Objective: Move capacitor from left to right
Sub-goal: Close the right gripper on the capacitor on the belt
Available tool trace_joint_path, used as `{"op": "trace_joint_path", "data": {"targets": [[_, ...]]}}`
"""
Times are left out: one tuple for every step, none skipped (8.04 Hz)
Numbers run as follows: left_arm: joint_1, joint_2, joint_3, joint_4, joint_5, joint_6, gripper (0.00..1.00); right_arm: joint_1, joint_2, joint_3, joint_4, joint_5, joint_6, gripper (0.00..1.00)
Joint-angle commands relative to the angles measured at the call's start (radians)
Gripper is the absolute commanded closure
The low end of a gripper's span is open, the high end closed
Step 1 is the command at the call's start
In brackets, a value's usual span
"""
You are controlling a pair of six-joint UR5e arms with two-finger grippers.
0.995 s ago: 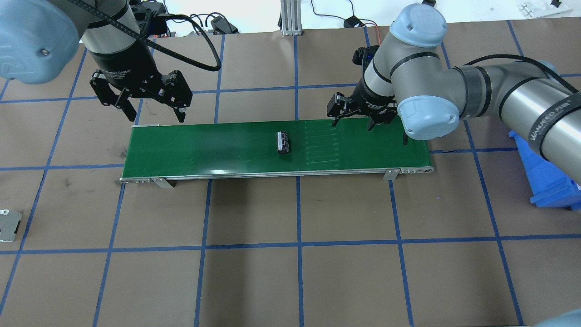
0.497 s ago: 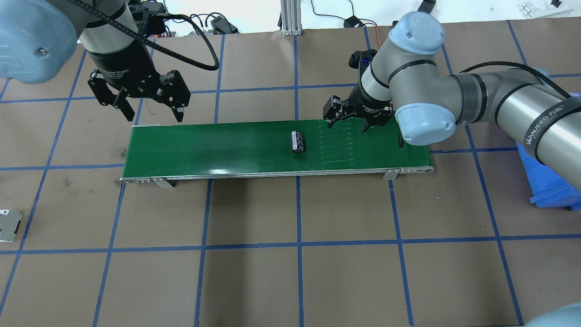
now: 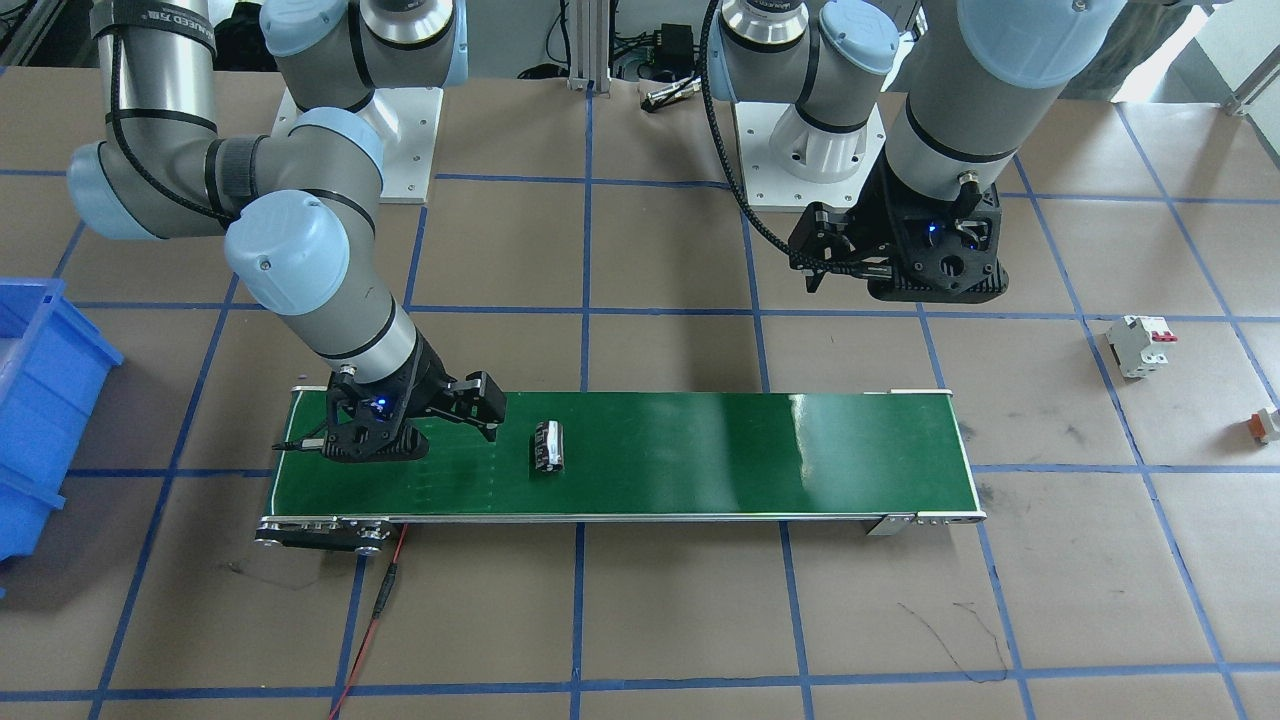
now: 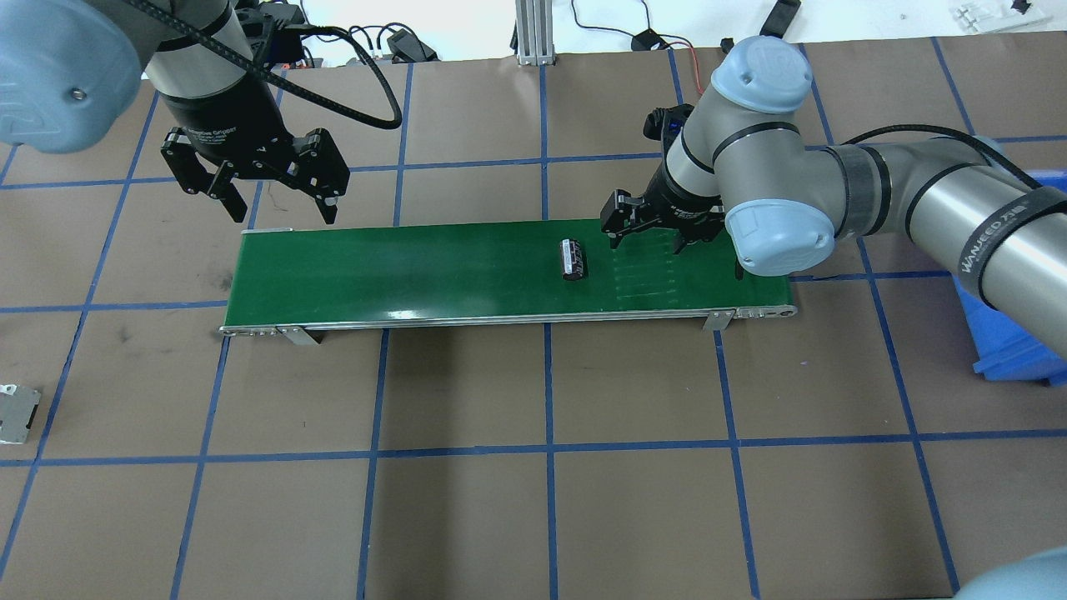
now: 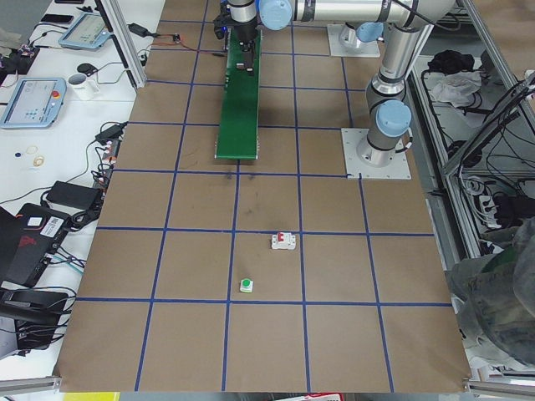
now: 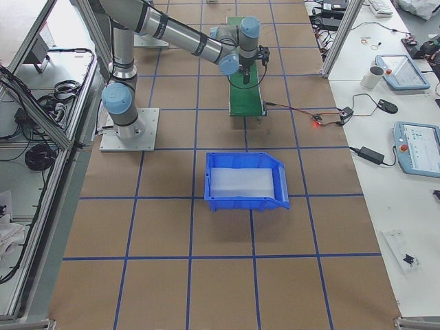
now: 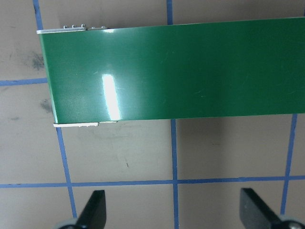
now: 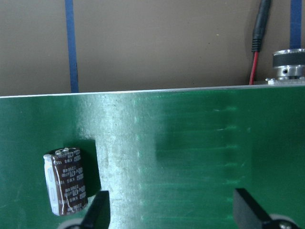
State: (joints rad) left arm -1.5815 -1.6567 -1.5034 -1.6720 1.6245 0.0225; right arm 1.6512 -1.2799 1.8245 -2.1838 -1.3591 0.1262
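The capacitor (image 4: 573, 259), a stubby dark cylinder with pale markings, lies on its side on the green conveyor belt (image 4: 400, 271), right of the middle. It also shows in the front view (image 3: 547, 446) and the right wrist view (image 8: 66, 181). My right gripper (image 4: 648, 242) is open and empty, low over the belt's right part. The capacitor lies just outside its left fingertip (image 8: 97, 210). My left gripper (image 4: 283, 208) is open and empty, above the table just behind the belt's left end (image 7: 71, 71).
A blue bin (image 4: 1013, 333) stands right of the belt. A white breaker with red switches (image 3: 1140, 345) and a small white-and-orange block (image 3: 1266, 425) lie on the table off the belt's left end. The breaker shows at the left edge of the top view.
The capacitor has travelled to the right along the belt, closer to my right gripper. The right gripper shifted a little over the belt. The left gripper has barely moved.
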Motion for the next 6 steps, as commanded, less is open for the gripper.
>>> {"op": "trace_joint_path", "data": {"targets": [[0.0, 0.0, -0.001, 0.0, 0.0, 0.0, 0.0, -0.001, 0.002, 0.016, -0.002, -0.005, -0.005, 0.09], [0.0, 0.003, -0.009, 0.0, -0.003, 0.0, 0.0, -0.001, 0.002, 0.016, -0.002, -0.002, -0.003, 0.09], [0.0, 0.003, -0.012, 0.0, -0.003, 0.0, 0.0, -0.001, 0.004, 0.016, -0.005, 0.0, -0.003, 0.09], [0.002, 0.003, -0.012, 0.0, -0.003, 0.0, 0.0, -0.001, 0.007, 0.016, -0.007, 0.005, -0.002, 0.09], [0.002, 0.003, -0.012, 0.0, -0.003, 0.0, 0.0, -0.001, 0.02, 0.016, -0.008, 0.005, 0.001, 0.09], [0.002, 0.003, -0.012, 0.0, -0.003, 0.002, 0.0, -0.001, 0.022, 0.018, -0.022, 0.005, 0.003, 0.09]]}}
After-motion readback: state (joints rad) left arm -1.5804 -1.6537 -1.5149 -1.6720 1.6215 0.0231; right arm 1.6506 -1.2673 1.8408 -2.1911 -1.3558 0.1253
